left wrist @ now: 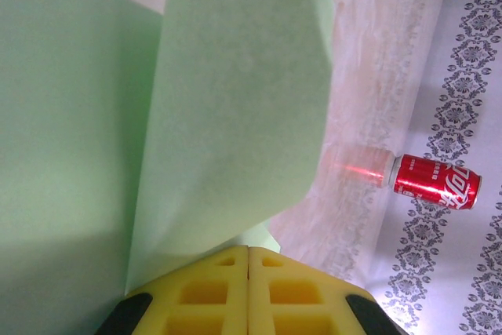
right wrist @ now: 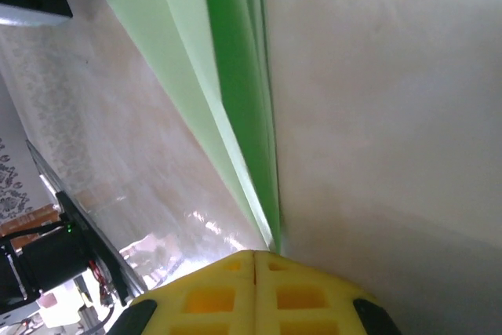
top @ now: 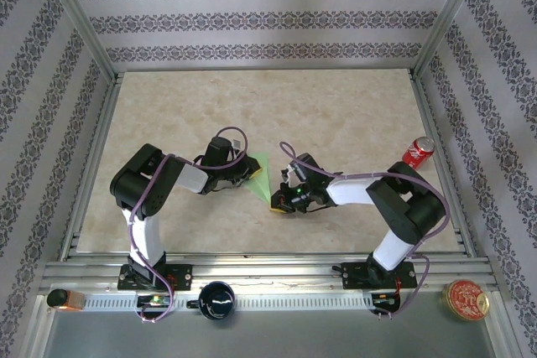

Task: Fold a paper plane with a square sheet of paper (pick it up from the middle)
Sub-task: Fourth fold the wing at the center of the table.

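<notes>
Closely flanked the folded square sheet of paper (top: 261, 175) on the table (top: 336, 115), left gripper (left wrist: 249, 276) at its wide far end, right gripper (right wrist: 255, 272) at its pointed near tip, both pressed shut, long axis between them.

Red soda can (top: 419, 150) standing upright, worktop right edge. Black mug (top: 216, 300) mid front ledge. Round red tin (top: 466, 299) at ledge's right end.
</notes>
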